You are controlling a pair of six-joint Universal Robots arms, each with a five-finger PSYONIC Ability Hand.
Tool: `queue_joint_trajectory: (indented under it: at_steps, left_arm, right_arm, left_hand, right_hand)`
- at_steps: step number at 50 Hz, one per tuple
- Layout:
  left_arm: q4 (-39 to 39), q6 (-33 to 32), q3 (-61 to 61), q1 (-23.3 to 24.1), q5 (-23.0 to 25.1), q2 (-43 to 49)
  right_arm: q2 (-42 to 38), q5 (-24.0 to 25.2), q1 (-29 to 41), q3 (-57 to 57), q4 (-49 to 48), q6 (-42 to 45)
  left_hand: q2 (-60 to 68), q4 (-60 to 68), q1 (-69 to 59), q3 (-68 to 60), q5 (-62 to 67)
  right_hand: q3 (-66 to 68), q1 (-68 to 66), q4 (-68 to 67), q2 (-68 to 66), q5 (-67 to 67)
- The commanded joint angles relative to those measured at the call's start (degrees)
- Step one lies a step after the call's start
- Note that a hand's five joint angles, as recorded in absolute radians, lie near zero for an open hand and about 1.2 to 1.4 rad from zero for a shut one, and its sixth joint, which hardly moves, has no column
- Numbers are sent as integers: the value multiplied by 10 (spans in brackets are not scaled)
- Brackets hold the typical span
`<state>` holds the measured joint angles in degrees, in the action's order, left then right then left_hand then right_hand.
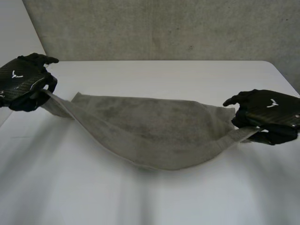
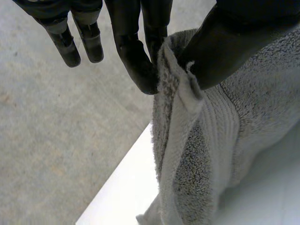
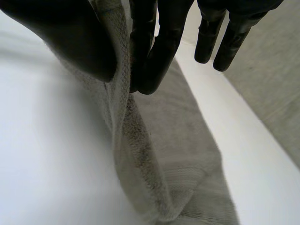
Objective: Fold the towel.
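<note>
Both hands pinching the grey towel by its ends, holding it spread over the white table.

L hand is sitting at far left, gripping a towel corner btwn thumb and fingers; in the left wrist view the hem is squeezed there, w/ the other fingers hanging straight and free. R hand is sitting at the right, a bit nearer, clamping the opposite corner the same way, thumb vs fingers. The towel is sagging btwn them, ends raised to the hands, middle drooping low and looking to be down on the table. Its far edge is running roughly straight L to R and its near edge is bowing toward the near side. A grey wall is standing behind the table.
</note>
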<state>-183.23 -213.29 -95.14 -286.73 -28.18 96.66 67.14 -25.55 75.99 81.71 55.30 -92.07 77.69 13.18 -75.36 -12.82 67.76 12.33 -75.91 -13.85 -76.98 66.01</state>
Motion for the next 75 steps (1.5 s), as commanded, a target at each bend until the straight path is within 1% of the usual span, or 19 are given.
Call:
queue_joint_trajectory:
  at_steps: [1,2,5,7,13,16,18,23,34,44,52,62,63,64,65,66,67,68,75]
  left_arm:
    - [-3,-8,121,99,-138,167]
    - [-2,-11,144,107,-164,194]
    - [-4,-13,178,116,-196,236]
    - [-5,-13,190,118,-201,250]
    - [-27,-10,225,134,-207,288]
    - [-52,-10,244,144,-228,309]
    - [-79,-7,261,150,-259,328]
    - [-107,-6,270,162,-286,347]
    - [-144,2,269,184,-289,371]
    - [-177,2,277,192,-292,389]
    - [-199,2,287,193,-324,408]
    - [-204,2,287,198,-326,419]
    - [-204,1,286,199,-326,420]
    - [-204,1,286,199,-326,420]
    - [-204,1,284,200,-326,421]
    - [-204,1,284,202,-328,421]
    - [-204,1,284,202,-328,421]
    - [-204,1,283,203,-329,419]
    - [-204,2,278,210,-353,394]
  right_arm:
    - [-152,-116,74,-187,-44,-133]
    - [-152,-116,74,-188,-44,-133]
    - [-178,-147,96,-233,-104,-198]
    - [-185,-168,114,-250,-183,-279]
    - [-183,-207,127,-245,-296,-385]
    - [-182,-240,136,-234,-354,-428]
    - [-181,-287,142,-225,-404,-456]
    - [-182,-337,157,-206,-460,-478]
    - [-199,-392,183,-178,-556,-523]
    - [-220,-400,195,-177,-586,-520]
    - [-234,-435,196,-177,-625,-519]
    - [-247,-437,198,-181,-639,-519]
    - [-247,-437,198,-181,-642,-519]
    - [-247,-438,198,-180,-645,-519]
    - [-247,-438,198,-180,-645,-519]
    - [-246,-442,198,-180,-649,-520]
    - [-243,-447,198,-179,-651,-521]
    - [-243,-447,198,-179,-651,-521]
    - [-186,-467,198,-164,-651,-540]
  left_hand:
    - [23,-32,-46,28,22]
    - [23,-32,-46,28,22]
    - [23,-32,-46,28,22]
    - [23,-32,-46,28,22]
    - [23,-32,-46,28,22]
    - [23,-32,-46,28,22]
    - [23,-32,-46,28,22]
    - [23,-32,-46,28,22]
    - [23,-32,-46,28,22]
    - [23,-32,-46,28,22]
    - [23,-32,-46,28,22]
    - [23,-32,-46,28,22]
    - [23,-32,-46,28,22]
    - [23,-32,-46,28,22]
    - [-205,-32,182,28,-205]
    - [-482,-32,459,28,-483]
    - [-485,-32,461,28,-485]
    - [-690,-32,666,28,-678]
    - [-681,-32,658,28,-678]
  right_hand:
    - [-23,-41,38,-30,40]
    - [-23,-41,38,-30,40]
    - [-23,-41,38,-30,40]
    - [-23,-41,38,-30,40]
    - [-23,-41,38,-30,40]
    - [-23,-41,38,-30,40]
    - [-23,-41,38,-30,40]
    - [-23,-41,38,-30,40]
    - [-23,-41,38,-30,40]
    - [-23,-41,38,-30,40]
    - [-23,-41,38,-30,40]
    - [-23,-41,38,-30,40]
    - [-23,27,38,37,-28]
    - [-23,344,38,355,-345]
    - [-23,347,38,358,-348]
    - [-23,644,38,654,-645]
    - [-23,758,38,769,-660]
    - [-23,759,38,770,-660]
    - [-23,759,38,770,-660]
